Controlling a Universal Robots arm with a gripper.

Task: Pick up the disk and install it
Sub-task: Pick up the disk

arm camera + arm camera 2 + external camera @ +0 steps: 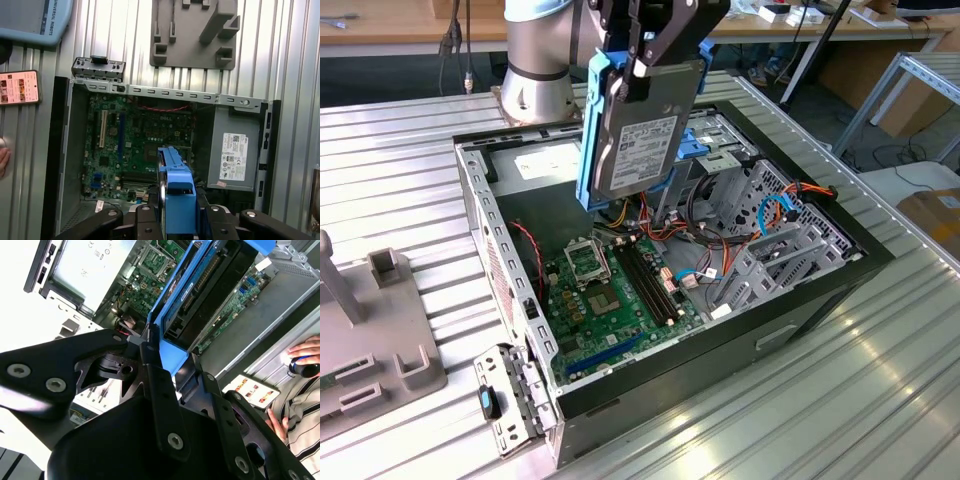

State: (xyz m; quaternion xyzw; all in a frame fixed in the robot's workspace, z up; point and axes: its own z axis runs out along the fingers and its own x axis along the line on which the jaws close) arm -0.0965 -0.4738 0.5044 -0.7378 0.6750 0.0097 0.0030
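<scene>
Clamping disk (638, 135) edgewise, tool (638, 62) hangs clear above open case (478, 215).

Disk (638, 120), silver-grey w/ white label, blue side rails, upright, in air above open PC case (820, 290)

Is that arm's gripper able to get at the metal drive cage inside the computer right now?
Probably yes. The case lies open, and the gripper, holding the disk upright, hangs over it near the drive cage. Only loose cables lie close by.
</scene>
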